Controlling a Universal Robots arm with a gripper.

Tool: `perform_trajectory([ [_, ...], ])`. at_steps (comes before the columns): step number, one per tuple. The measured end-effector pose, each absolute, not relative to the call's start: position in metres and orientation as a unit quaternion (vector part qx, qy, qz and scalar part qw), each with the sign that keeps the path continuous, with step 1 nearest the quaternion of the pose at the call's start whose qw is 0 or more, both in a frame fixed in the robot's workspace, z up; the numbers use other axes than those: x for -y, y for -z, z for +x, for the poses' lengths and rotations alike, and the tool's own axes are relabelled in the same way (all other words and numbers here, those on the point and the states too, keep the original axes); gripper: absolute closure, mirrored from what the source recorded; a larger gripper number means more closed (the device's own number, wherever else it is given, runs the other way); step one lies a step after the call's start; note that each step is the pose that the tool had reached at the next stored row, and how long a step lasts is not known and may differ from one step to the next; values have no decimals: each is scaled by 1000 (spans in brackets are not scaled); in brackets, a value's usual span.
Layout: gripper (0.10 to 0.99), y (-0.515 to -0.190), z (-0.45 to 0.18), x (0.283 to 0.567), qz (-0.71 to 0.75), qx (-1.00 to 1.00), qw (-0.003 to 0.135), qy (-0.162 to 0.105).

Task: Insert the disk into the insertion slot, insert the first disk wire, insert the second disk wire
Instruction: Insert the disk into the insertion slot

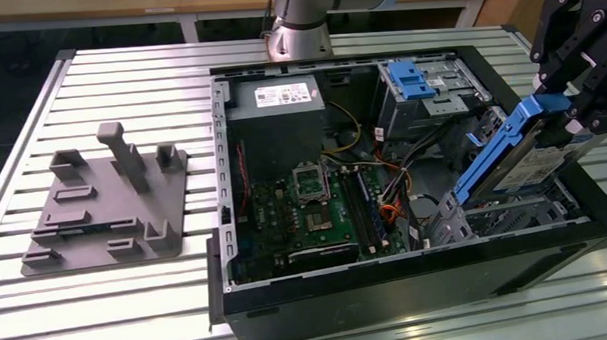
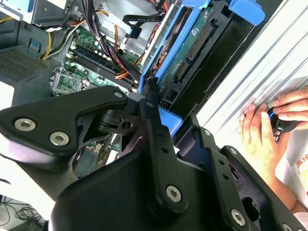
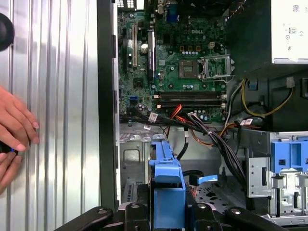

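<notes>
On the counter [image 1: 134,303], the open computer case [image 1: 394,305] lies at the exterior view's right and a fixture plate [image 1: 98,220] at that view's left. At the case's right end, the disk [image 1: 535,166] stands tilted above the insertion slot [image 1: 498,218].

Open computer case [image 1: 393,290] on a slatted metal table [image 1: 134,303].
In the exterior view a grey fixture plate [image 1: 97,208] lies at the case's 9 o'clock. Inside, the green motherboard [image 1: 305,209] has the power supply [image 1: 275,113] at its 12 o'clock and a blue-latched metal cage [image 1: 440,100] at 1 o'clock.
</notes>
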State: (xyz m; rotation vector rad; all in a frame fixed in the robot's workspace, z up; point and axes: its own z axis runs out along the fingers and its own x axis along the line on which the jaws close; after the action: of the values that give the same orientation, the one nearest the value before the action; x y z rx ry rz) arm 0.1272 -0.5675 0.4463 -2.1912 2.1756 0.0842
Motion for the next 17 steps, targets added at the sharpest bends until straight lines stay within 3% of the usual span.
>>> perform_trajectory([
  [17, 722, -437, 129, 568, -710, -703, 25, -28],
])
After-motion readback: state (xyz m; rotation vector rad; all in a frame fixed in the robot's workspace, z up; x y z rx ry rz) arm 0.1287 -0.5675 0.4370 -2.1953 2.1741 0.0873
